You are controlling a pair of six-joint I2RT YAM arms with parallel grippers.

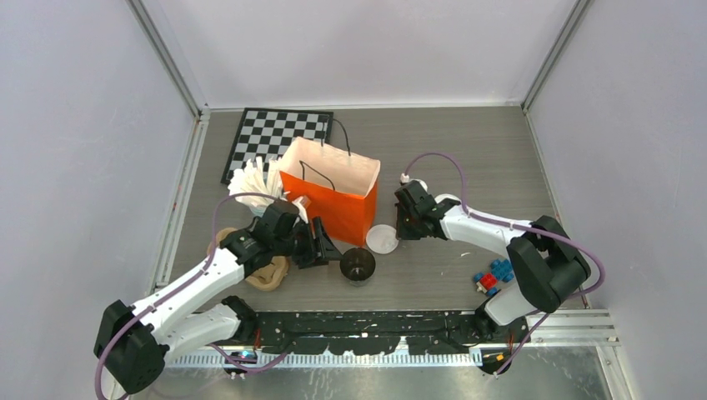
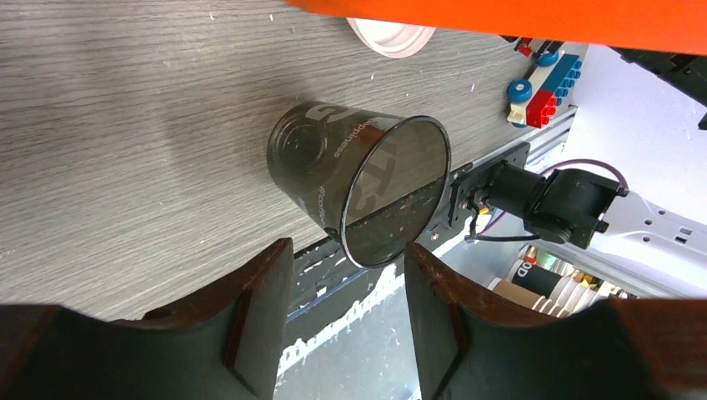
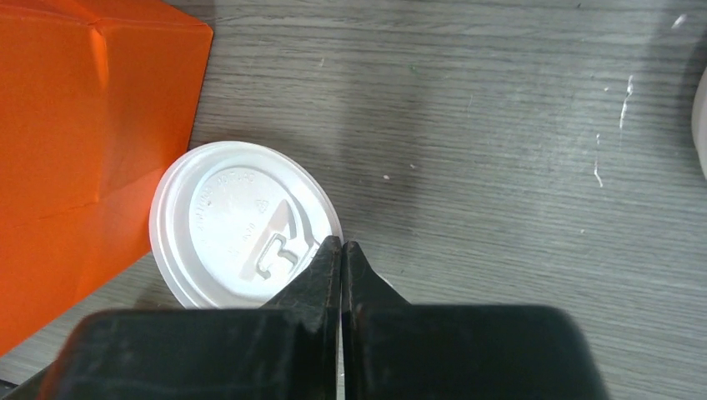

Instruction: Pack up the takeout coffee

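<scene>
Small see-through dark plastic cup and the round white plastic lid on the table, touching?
Apart. The left wrist view shows bare grey table between the small see-through dark plastic cup and the round white plastic lid.

Lid beside bag — cup nearer

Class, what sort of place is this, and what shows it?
Likely a robot test cell: plain white walls enclose the table, two robot arms stand at its edge, and odd props, a chessboard and toy bricks, lie about.
</scene>
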